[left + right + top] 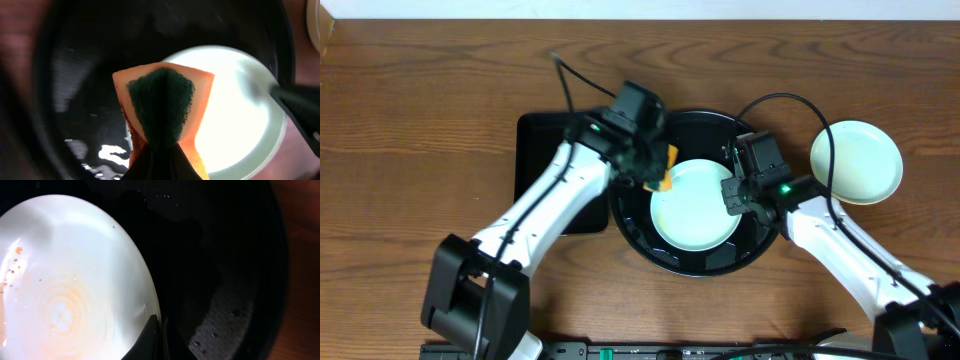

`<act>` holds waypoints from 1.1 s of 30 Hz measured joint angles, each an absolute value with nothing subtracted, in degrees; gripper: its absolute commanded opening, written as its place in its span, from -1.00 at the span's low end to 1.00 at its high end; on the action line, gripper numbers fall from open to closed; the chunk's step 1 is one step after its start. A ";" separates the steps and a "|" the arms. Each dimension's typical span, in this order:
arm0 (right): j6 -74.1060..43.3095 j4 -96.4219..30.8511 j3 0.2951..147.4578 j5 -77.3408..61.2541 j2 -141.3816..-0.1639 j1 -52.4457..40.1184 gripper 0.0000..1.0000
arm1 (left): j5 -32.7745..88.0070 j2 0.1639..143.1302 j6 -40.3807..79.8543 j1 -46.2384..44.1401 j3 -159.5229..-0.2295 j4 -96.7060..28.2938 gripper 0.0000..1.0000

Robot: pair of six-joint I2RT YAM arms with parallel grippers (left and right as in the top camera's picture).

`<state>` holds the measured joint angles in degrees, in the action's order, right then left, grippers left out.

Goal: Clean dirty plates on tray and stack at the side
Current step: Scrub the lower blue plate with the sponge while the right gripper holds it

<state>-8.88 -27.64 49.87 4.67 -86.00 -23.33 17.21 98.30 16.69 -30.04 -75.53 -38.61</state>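
Light, stiff and likely slick, the smeared mint plate (695, 210) lies in the round black tray (655, 255), the right end effector (733, 192) seemingly pinching its right rim, the sensible hold, and the left end effector (655, 165) clamped on a soft sponge (162, 107).

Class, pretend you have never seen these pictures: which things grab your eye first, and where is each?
An orange sponge with a dark green pad, pinched in the left claw, hangs over the glossy black tray. A pale plate with brown sauce rings lies in that tray, its right rim nipped by the right claw. A second plate sits on the table at far right.
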 measured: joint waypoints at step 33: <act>-16.75 -24.71 49.87 4.05 -92.36 -23.33 -0.97 | 5.54 109.30 18.20 -34.89 -70.74 -30.35 -0.85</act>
<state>-16.75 -24.71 49.87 4.05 -92.36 -23.33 5.54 109.30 18.20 -34.89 -70.74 -30.35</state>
